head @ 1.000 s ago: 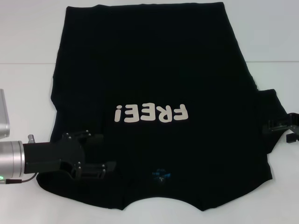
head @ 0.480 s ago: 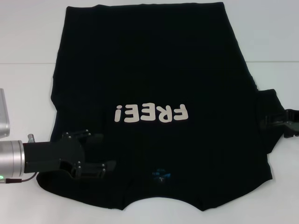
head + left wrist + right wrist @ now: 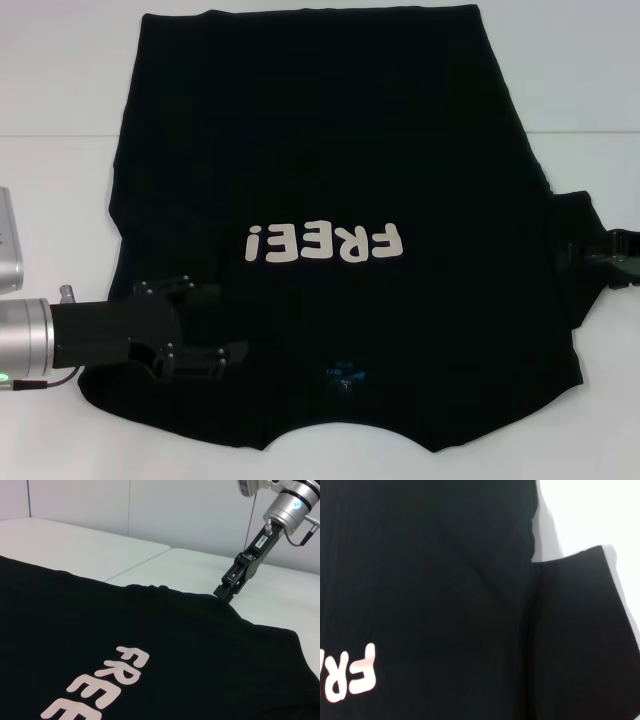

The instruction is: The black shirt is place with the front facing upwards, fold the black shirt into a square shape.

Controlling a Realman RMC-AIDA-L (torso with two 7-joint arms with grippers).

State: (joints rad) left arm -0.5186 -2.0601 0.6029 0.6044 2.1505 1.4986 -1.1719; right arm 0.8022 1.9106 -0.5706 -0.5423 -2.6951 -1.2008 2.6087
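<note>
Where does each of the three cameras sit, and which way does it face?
Head view: on the robot's head, looking down on the black shirt; left gripper over the shoulder, right gripper at the sleeve.
Left wrist view: low by the shirt's left side, looking across the lettering toward the right gripper.
Right wrist view: above the right sleeve, facing down; no robot parts visible.
All three share the white lettering.

The shirt (image 3: 330, 190) lies flat on the table (image 3: 60, 90); the left gripper (image 3: 205, 345) is over its left shoulder, and the right gripper (image 3: 600, 262) is at its right sleeve.
</note>
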